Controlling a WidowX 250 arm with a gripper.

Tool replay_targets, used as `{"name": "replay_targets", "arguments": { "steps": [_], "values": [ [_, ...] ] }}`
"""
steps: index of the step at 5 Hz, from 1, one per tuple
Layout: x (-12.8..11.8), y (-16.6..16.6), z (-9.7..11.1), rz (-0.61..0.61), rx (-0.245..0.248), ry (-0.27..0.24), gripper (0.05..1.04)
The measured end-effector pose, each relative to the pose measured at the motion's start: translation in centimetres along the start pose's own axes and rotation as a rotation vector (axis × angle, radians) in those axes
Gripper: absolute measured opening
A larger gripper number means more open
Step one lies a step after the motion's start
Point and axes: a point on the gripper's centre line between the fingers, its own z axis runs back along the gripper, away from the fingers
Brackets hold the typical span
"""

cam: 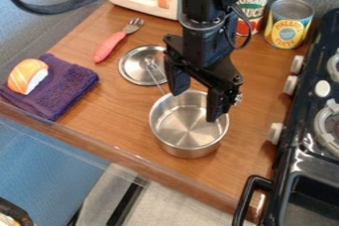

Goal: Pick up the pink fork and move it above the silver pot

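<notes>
So, nearest first: the silver pot sits upright on the wooden surface, and the gripper hangs over it, jaws spread wide with nothing between them. Can't tell if the tips dip below the rim, so I'd lift straight up before swinging away, or the pot might get dragged. Past that is the lid, probably easy to knock, so cross it high. Beyond the lid, off to its left, the pink fork lies flat on the surface, tines pointing away. Turn the jaws to close across the handle, not along it, and get low because it's thin. Gripping near mid-length should limit tipping. White toy appliance farther back, so mind the wrist.
</notes>
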Motion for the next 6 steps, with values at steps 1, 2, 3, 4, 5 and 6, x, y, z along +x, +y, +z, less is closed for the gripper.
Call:
{"name": "replay_targets", "arguments": {
  "steps": [1,2,3,4,5,6],
  "values": [
    [-0.2,0.0,-0.6,0.003,-0.006,0.022,1.001],
    [0.0,2.3,-1.0,0.064,-0.006,0.038,1.001],
    [0.8,5.8,-1.6,0.135,-0.003,0.053,1.001],
    [1.5,9.0,-1.7,0.182,0.016,0.069,1.001],
    [1.9,13.1,-1.5,0.238,0.047,0.093,1.001],
    [1.6,16.9,-1.9,0.33,0.067,0.098,1.001]
  ]
}}
